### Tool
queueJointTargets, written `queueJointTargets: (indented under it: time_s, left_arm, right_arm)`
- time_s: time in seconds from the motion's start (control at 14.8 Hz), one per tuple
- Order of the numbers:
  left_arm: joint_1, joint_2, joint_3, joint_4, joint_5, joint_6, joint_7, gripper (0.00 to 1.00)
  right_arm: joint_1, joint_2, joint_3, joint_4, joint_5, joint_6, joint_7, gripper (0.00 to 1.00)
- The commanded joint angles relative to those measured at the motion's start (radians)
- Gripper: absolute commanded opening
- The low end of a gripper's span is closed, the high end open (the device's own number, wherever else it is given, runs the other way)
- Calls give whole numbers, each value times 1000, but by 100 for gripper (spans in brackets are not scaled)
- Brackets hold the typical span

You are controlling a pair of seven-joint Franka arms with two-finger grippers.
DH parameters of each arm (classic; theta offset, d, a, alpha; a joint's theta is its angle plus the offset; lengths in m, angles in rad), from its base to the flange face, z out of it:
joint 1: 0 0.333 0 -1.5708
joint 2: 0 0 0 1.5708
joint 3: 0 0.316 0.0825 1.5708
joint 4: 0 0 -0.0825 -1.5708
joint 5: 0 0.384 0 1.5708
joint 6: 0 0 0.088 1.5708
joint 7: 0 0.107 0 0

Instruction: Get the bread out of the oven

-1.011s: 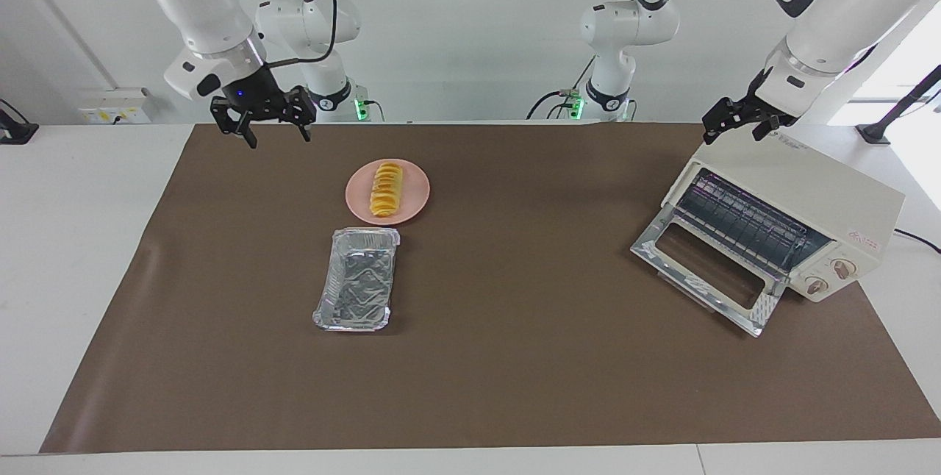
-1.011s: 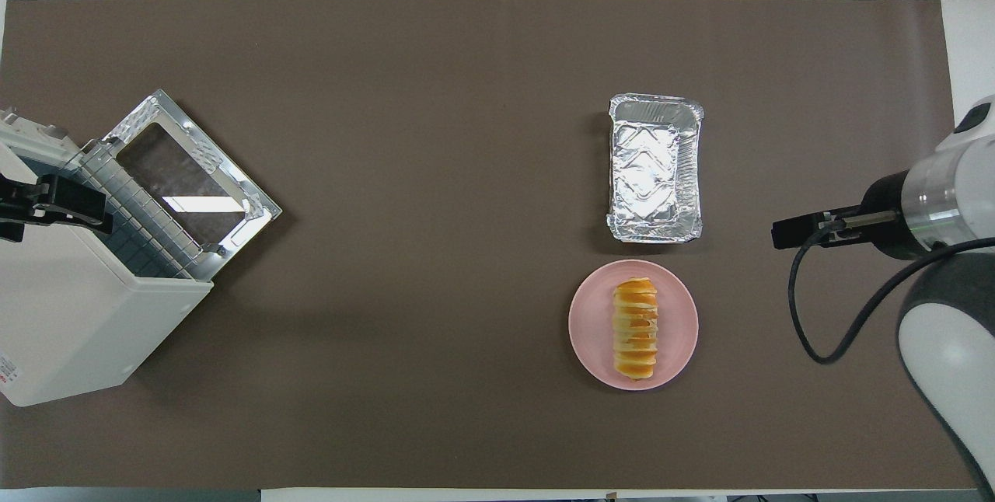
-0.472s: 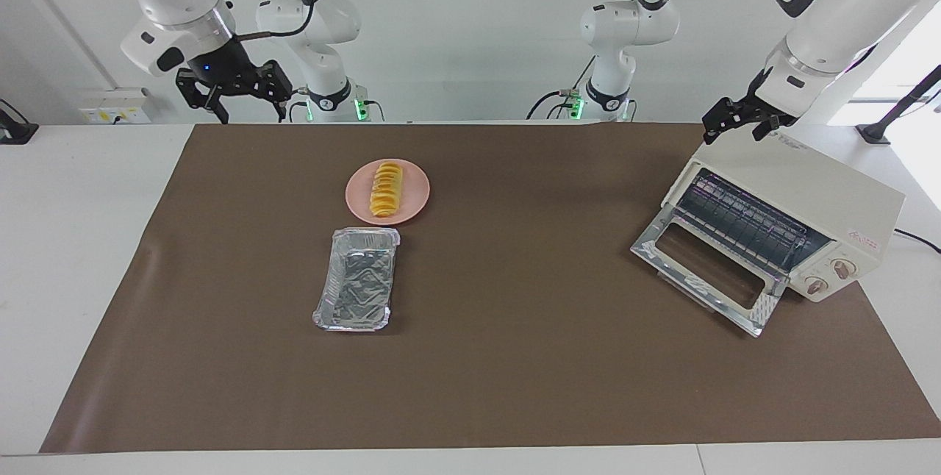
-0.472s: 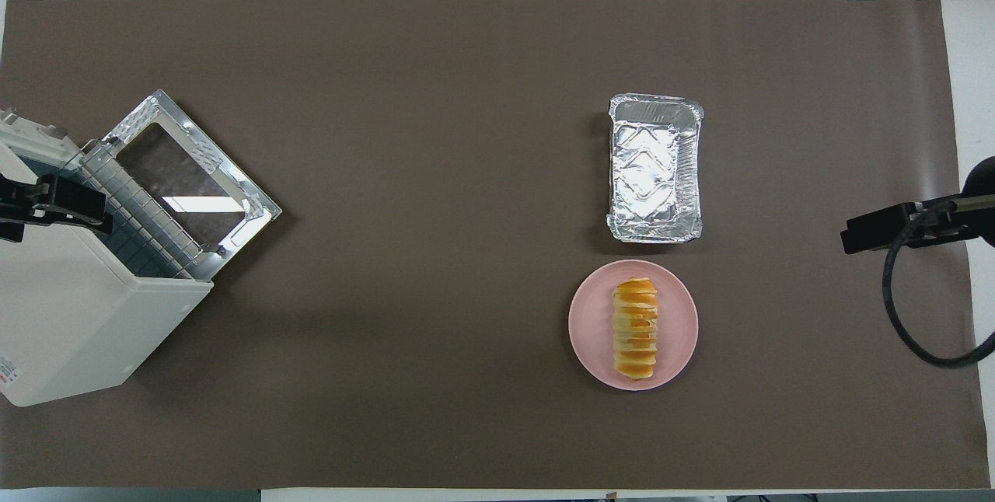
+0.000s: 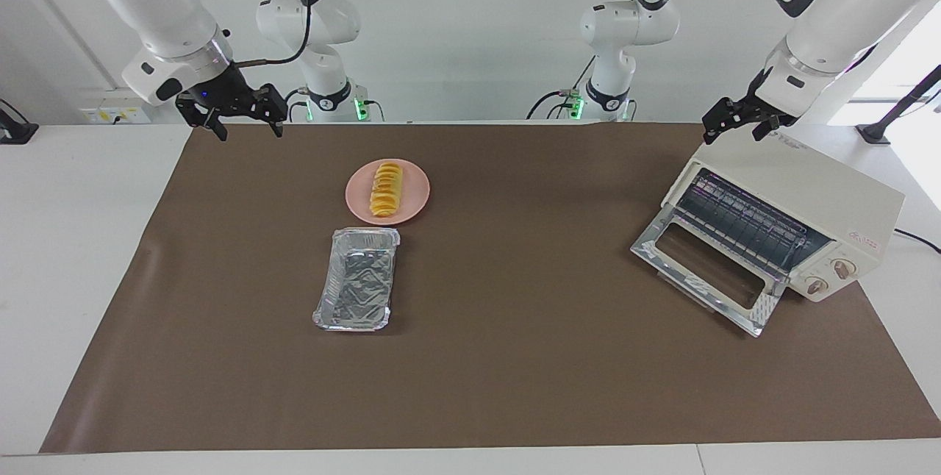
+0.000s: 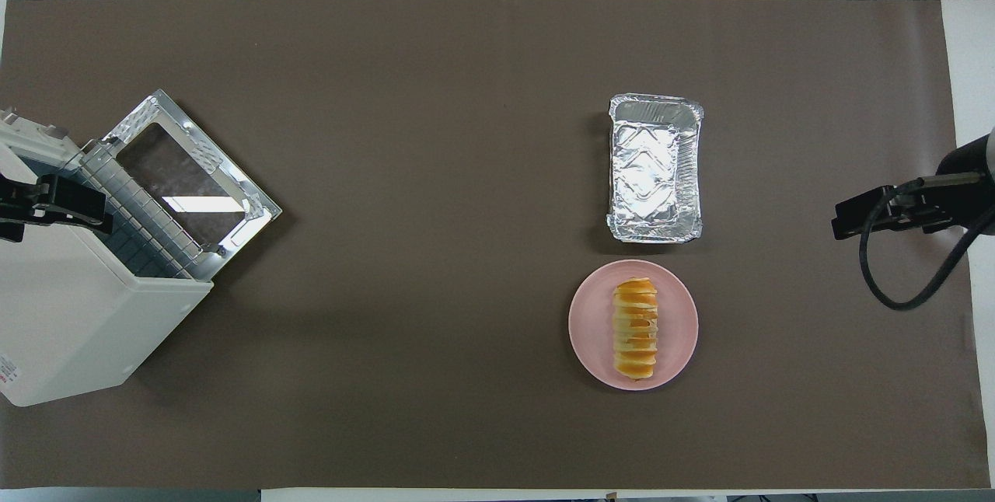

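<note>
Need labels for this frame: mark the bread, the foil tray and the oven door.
bread [image 6: 636,327]: overhead view, middle of the ridged top.
foil tray [image 6: 653,169]: overhead view, crinkled floor.
oven door [image 5: 707,266]: facing view, glass pane of the dropped-open door.

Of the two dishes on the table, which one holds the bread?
The round pink plate, nearer to the robots, holds the bread; the foil tray beside it is empty.

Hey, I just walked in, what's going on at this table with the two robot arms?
Nothing is being handled right now. The bread lies on the pink plate, out of the oven, whose door hangs open. An empty foil tray sits beside the plate. The right gripper hangs open, raised over the mat's edge at its arm's end; the left gripper waits open above the oven.
</note>
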Motion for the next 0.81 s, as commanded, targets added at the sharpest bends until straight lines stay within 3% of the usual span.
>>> queueJointTargets:
  time_s: [0.0,0.74]
  left_arm:
    - [2,-20,-2,-10,20,-3,0,100]
    - [2,-20,-2,-10,20,-3,0,100]
  right_arm:
    - [-21,11,16,39,-7,-8,-16,100]
    - [-22,20,16,64,-12,-10,-16,100]
